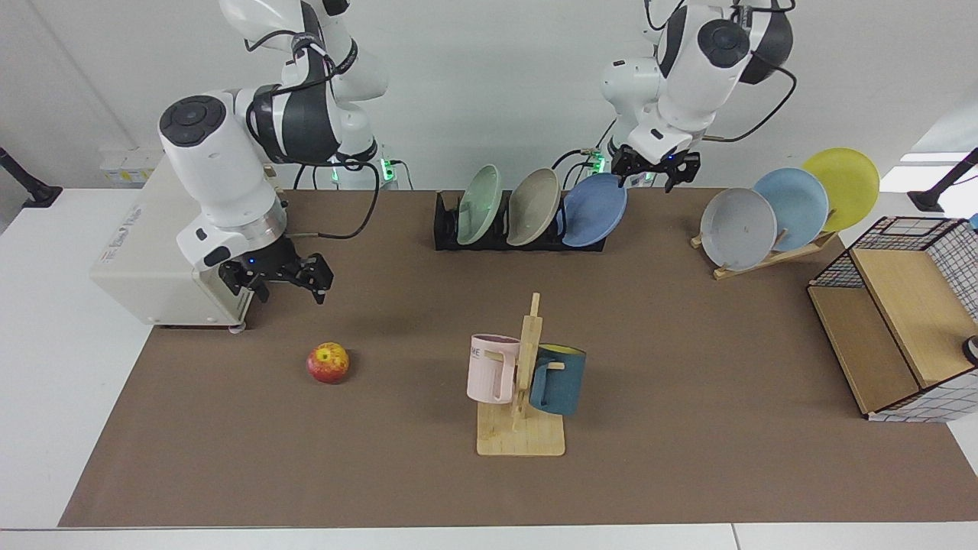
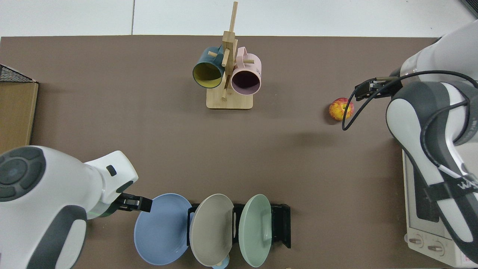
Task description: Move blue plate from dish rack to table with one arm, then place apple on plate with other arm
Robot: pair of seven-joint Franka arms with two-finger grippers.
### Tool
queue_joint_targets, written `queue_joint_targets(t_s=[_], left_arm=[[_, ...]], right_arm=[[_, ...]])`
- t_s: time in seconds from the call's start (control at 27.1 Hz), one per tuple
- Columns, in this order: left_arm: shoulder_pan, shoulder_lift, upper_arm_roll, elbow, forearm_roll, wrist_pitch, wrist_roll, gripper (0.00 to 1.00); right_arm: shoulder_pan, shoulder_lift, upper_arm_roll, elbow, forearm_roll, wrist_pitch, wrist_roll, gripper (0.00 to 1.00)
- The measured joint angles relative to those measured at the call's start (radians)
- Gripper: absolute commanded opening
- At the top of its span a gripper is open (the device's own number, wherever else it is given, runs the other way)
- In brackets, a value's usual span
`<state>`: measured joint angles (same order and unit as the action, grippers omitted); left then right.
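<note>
The blue plate (image 1: pixel 594 210) leans in the end slot of the black dish rack (image 1: pixel 445 229), at the right of the rack in the facing view. My left gripper (image 1: pixel 649 177) hovers open above and to the right of the plate's upper rim in the facing view; in the top view the left gripper (image 2: pixel 137 203) sits at the edge of the blue plate (image 2: pixel 162 229). The apple (image 1: pixel 328 362) lies on the brown mat of the table (image 1: pixel 688 382). My right gripper (image 1: pixel 276 279) hangs open above the mat, above and to the left of the apple in the facing view. From above, the right gripper (image 2: pixel 368 90) is just beside the apple (image 2: pixel 340 108), apart from it.
A green plate (image 1: pixel 479 203) and a beige-grey plate (image 1: pixel 532 206) share the rack. A wooden mug stand (image 1: pixel 522 412) holds a pink and a dark blue mug at mid-table. A toaster oven (image 1: pixel 145 260), a slanted wooden plate stand (image 1: pixel 772 256) and a wire basket (image 1: pixel 901 321) line the sides.
</note>
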<state>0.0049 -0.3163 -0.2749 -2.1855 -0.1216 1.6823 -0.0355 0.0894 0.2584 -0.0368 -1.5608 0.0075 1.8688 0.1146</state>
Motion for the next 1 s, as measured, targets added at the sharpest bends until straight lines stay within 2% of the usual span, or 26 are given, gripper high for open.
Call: queue_joint_targets(t_s=[0.18,0.41,0.7,1.0], left_arm=[[0.0,-0.018,-0.031,-0.154,-0.019,0.104,0.0,0.99],[0.0,-0.04,-0.072,-0.256,-0.038,0.135,0.0,0.99],[0.0,-0.072,-0.098,-0.292,-0.077,0.133,-0.002,0.99],[-0.001,-0.081,-0.116,-0.295,-0.101,0.133,-0.005,0.98]], right_arm=[[0.004,0.05,0.001,0.004,0.0,0.053,0.0,1.0],[0.014,0.103,0.001,0.004,0.0,0.145,0.0,1.0],[0.015,0.136,0.0,0.0,0.001,0.17,0.0,1.0],[0.014,0.176,0.0,-0.051,0.002,0.242,0.003,1.0]])
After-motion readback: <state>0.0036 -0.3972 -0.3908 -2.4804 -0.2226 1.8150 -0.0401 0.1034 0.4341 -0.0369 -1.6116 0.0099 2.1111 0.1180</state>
